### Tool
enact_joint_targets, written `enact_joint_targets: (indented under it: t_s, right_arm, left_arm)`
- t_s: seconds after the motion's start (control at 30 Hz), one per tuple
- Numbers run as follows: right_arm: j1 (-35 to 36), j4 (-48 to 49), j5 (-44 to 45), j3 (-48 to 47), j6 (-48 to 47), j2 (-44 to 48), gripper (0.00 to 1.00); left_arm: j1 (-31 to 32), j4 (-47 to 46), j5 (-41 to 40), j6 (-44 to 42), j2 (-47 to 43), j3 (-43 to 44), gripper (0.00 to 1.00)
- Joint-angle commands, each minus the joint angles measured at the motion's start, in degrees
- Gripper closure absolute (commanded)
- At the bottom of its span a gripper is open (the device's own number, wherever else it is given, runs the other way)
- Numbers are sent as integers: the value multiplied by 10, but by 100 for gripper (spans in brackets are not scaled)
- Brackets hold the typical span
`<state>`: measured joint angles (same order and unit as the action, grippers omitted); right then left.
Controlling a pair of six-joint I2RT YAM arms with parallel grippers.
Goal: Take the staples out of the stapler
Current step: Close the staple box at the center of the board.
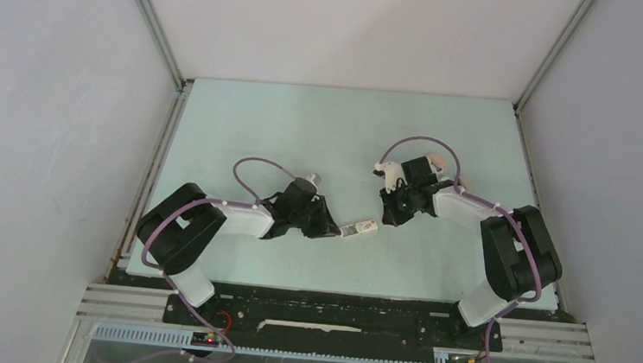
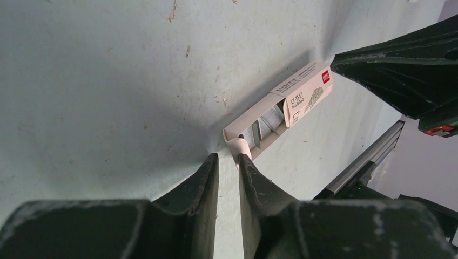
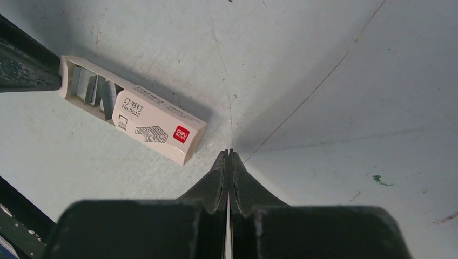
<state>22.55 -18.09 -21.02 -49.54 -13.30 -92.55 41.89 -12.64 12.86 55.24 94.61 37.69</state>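
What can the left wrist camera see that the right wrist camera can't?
Only the left wrist view shows the left hand slightly open at the open end of the box, plus a metal rail. Only the right wrist view shows the right hand shut and empty, and a green mark. Both show the box slid open, staples inside.

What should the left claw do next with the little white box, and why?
Probably close on the white cardboard tray's end flap. The left gripper stands slightly open right at it, the small white-and-red staple box is slid partly open, and grey staple strips show inside.
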Motion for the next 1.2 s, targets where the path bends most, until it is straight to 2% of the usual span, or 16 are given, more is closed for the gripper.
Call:
enact_joint_targets:
  t_s: [0.0, 1.17]
  right_arm:
    - [12, -9, 13, -23, -6, -7, 100]
    - [73, -30, 57, -40, -29, -21, 100]
  left_arm:
    - [4, 2, 13, -13, 9, 30, 76]
    - [5, 26, 17, -21, 23, 60, 85]
